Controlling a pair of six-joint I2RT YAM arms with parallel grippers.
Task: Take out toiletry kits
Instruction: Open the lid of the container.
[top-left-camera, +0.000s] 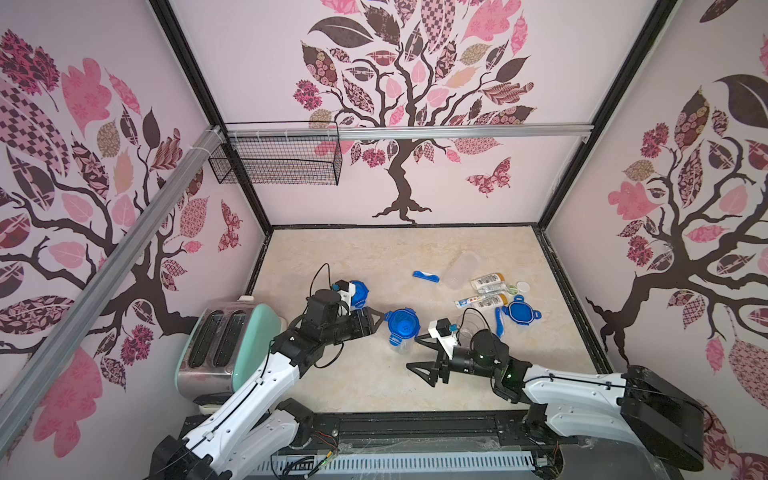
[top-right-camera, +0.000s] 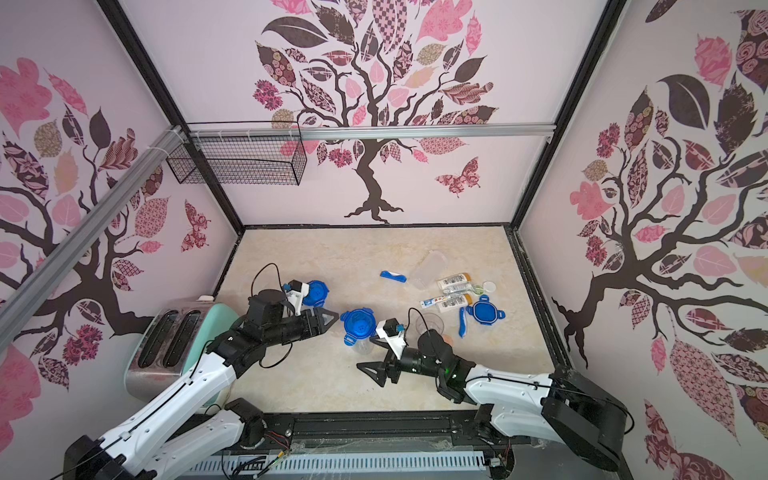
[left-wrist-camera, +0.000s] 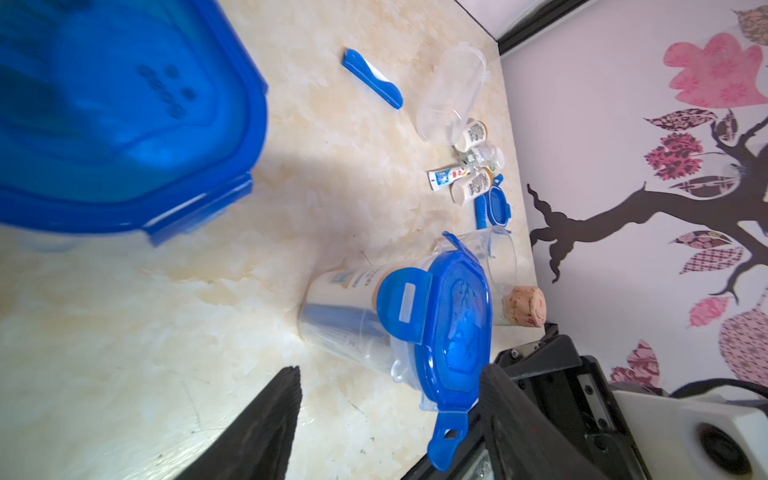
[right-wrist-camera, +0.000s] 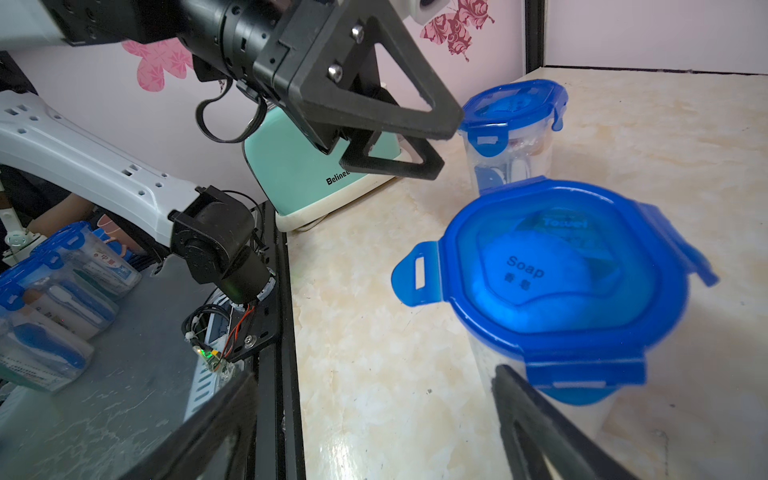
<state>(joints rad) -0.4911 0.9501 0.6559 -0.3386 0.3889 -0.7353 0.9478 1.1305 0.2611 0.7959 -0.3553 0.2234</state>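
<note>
Black jaws stand apart, empty: left gripper (top-left-camera: 377, 321) at nine o'clock of the centre jar (top-left-camera: 402, 326), right gripper (top-left-camera: 415, 353) at five. Inside, the kit (left-wrist-camera: 345, 282) looks light, stiff, slick; free the lid tabs (right-wrist-camera: 417, 272) first. A second jar (top-left-camera: 358, 293) at ten is half hidden. Loose kit pieces (top-left-camera: 488, 284) lie at two.

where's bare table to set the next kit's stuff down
Bare: the far strip of table along the back wall, and the near stretch between the toaster and the right gripper. Crowded: the far right, around the bottles, loose lid and tipped jar.
</note>
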